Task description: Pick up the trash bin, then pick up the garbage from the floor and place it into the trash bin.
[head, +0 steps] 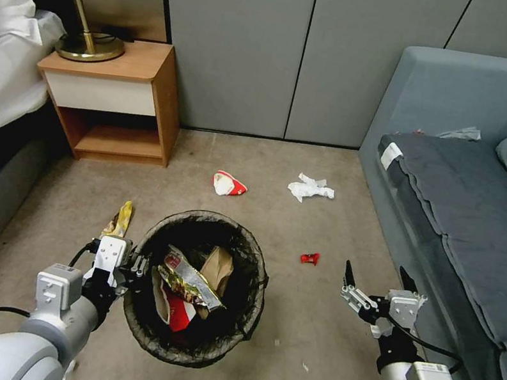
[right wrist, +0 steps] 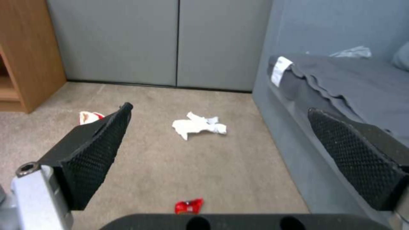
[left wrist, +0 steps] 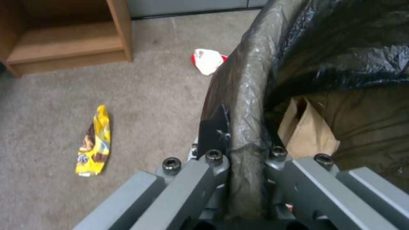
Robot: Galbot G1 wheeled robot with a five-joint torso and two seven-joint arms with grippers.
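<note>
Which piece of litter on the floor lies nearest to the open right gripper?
The small red wrapper, just ahead of the right gripper; the others lie farther off.

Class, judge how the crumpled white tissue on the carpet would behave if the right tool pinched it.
The white tissue looks thin and crumpled, so it is probably floppy and would squash. It is likely very light. Its loose folds may tear or slip from the open right tool.

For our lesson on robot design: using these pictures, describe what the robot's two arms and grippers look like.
Both arms are smooth, rounded light-grey shells ending in silver-grey boxy wrist blocks, each trailed by a black cable. The left gripper has grey metal linkage bars with black hex bolts. The right gripper has silver linkages and two black, pointed, wedge-shaped fingers with a cross-hatched textured grip surface.
</note>
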